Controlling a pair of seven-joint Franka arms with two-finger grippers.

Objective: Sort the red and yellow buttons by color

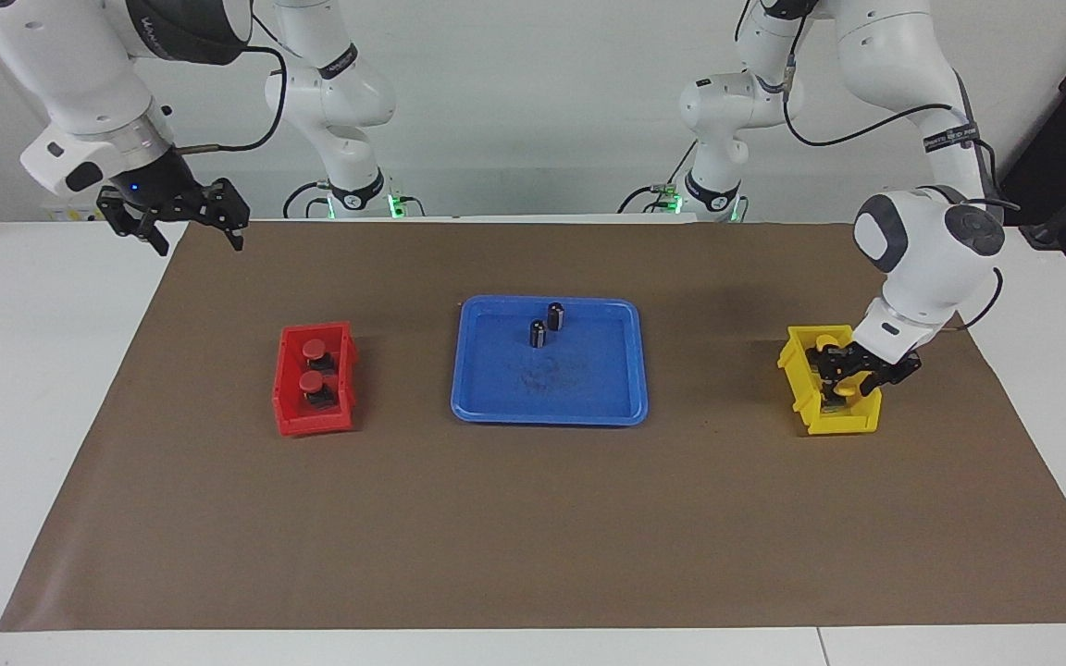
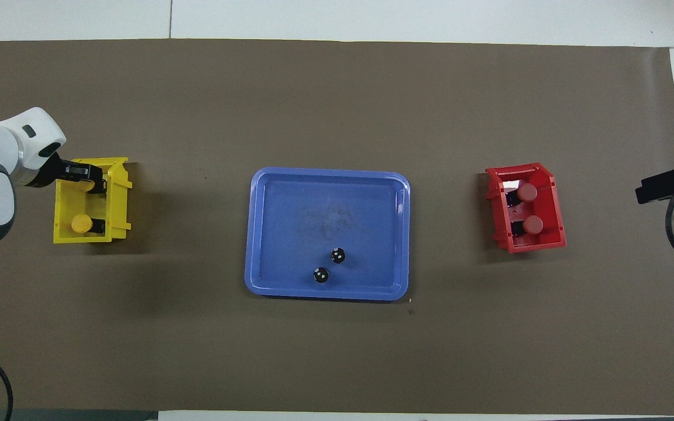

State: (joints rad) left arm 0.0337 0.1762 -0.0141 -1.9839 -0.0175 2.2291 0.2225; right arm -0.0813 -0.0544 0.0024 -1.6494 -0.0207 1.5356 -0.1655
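While our left tool point(image 1: 852, 375) dips into the yellow bin point(image 1: 806, 400), grip unclear, our right tool point(image 1: 186, 222) waits spread wide, raised well apart from that bin.

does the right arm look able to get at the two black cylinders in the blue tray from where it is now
Probably yes. The right hand hangs raised at the right arm's end of the table, waiting. The two black cylinders stand bare in the blue tray, with nothing over or around them; the left hand is in the yellow bin.

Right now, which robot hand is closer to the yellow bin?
Left. The left gripper is down inside the yellow bin; the right gripper waits in the air at the right arm's end of the table.
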